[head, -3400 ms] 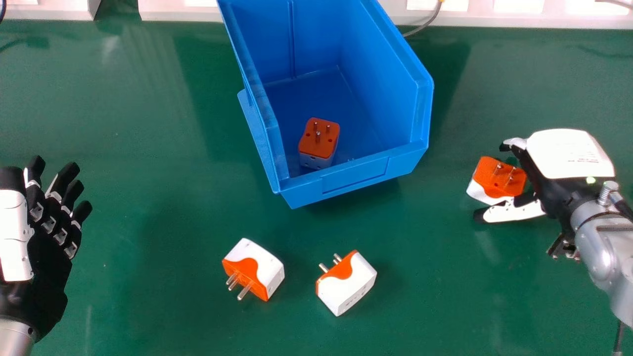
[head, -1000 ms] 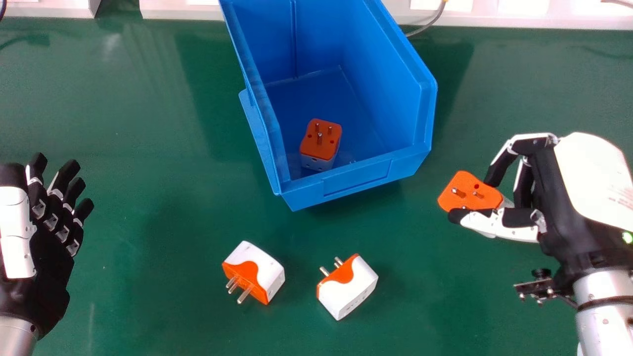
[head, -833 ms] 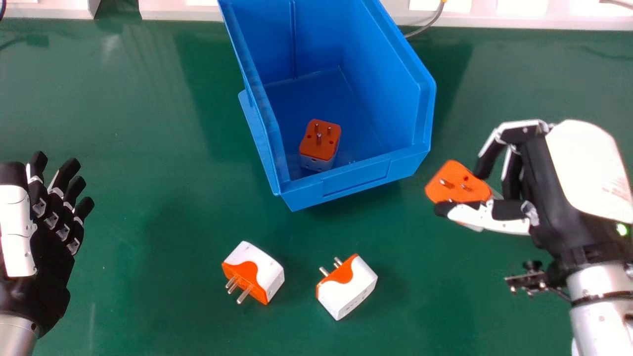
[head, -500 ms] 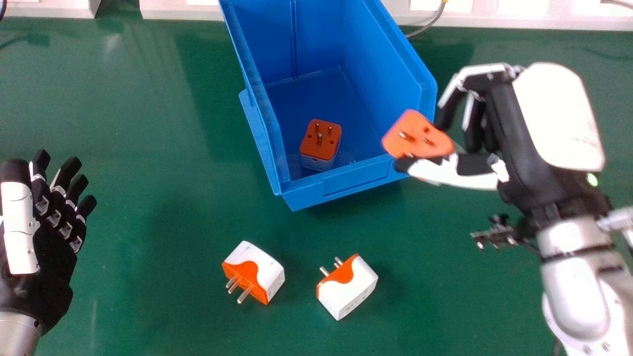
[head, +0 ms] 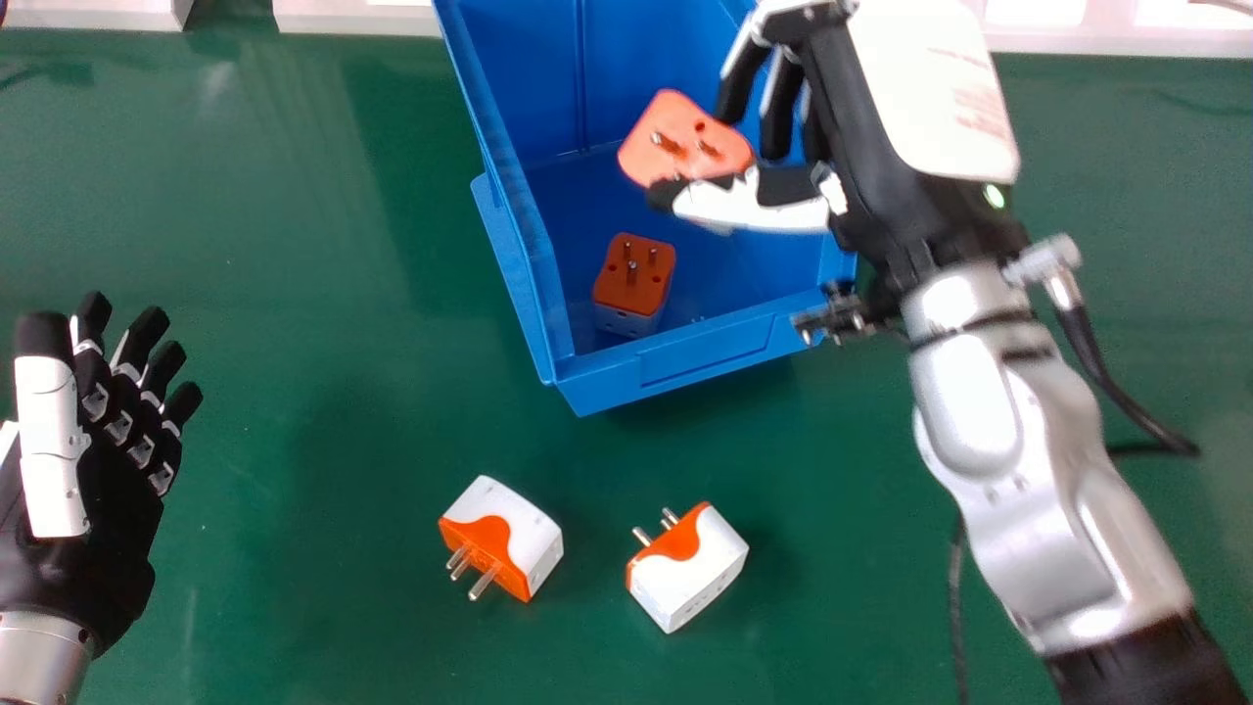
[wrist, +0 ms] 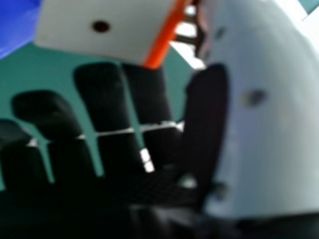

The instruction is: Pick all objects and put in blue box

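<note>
Orange-white adapter (head: 685,142), pinched by the right hand (head: 871,127), has now come above the blue box (head: 700,351) (two more adapters (head: 501,539) (head: 687,570) wait on the table (head: 294,215)); release seems next.

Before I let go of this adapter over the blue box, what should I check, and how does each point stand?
1. Held adapter pinched by the right hand: ok.
2. Held adapter over the blue box: ok, judging by the head view.
3. Height above the box floor: cannot tell.
4. Offset from the adapter already inside: ok, the held one appears farther back.
5. Left hand away from the box: ok.
6. Last adapter to place: not ok, two lie on the table.
</note>
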Controlling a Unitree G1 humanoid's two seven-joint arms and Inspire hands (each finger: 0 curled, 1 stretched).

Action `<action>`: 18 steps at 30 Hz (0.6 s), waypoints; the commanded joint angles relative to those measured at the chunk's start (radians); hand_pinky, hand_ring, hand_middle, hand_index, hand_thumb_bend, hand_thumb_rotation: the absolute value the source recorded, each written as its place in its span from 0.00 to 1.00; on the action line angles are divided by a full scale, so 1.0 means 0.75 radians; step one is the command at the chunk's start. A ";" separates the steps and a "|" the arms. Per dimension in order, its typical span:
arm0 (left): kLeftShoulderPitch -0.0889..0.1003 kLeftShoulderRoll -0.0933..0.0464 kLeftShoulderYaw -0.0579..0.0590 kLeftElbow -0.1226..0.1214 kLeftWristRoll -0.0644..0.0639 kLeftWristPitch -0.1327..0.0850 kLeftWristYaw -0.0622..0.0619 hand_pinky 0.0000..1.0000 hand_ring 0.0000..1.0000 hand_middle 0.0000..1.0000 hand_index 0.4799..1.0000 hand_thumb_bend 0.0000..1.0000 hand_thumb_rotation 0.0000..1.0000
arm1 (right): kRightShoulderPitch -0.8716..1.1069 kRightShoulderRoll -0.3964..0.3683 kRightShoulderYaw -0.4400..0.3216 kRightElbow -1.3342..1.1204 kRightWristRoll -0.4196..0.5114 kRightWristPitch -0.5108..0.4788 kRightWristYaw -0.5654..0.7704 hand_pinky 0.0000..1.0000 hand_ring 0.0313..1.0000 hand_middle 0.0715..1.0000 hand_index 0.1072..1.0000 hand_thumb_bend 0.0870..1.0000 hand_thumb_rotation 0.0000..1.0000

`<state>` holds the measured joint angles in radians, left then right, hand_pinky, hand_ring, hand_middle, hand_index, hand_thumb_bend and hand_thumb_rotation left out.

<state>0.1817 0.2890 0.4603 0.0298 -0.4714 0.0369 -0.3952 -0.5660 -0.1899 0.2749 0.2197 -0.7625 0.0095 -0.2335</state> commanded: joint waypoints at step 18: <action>0.016 0.005 0.005 -0.034 -0.007 -0.014 -0.002 1.00 1.00 0.99 0.98 0.88 0.96 | -0.471 0.095 0.103 0.576 0.001 0.164 -0.058 0.33 0.45 0.55 0.76 0.50 0.80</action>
<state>0.1907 0.2867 0.4572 0.0256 -0.4723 0.0334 -0.3930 -0.8790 -0.1180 0.3533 0.6915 -0.7680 0.1271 -0.2753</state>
